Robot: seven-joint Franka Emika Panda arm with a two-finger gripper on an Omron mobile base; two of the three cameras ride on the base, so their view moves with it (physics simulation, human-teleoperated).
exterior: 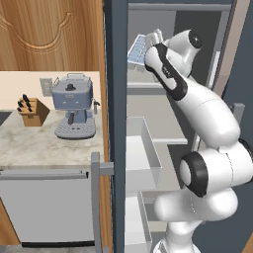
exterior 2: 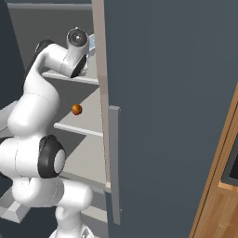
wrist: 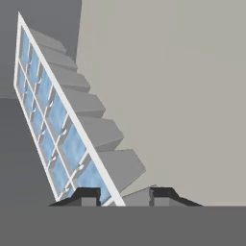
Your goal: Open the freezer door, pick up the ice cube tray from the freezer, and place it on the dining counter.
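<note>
Gripper (wrist: 124,196) clamped on one rim of the ice cube tray (wrist: 57,120), lifted off the upper freezer (exterior: 148,59) shelf, tilted toward 11 o'clock. Could slip or knock the freezer door (exterior 2: 172,93) while withdrawing.

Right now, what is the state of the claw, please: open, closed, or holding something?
Claw: closed on the rim of the ice cube tray, which is tilted up off the freezer shelf.
</note>
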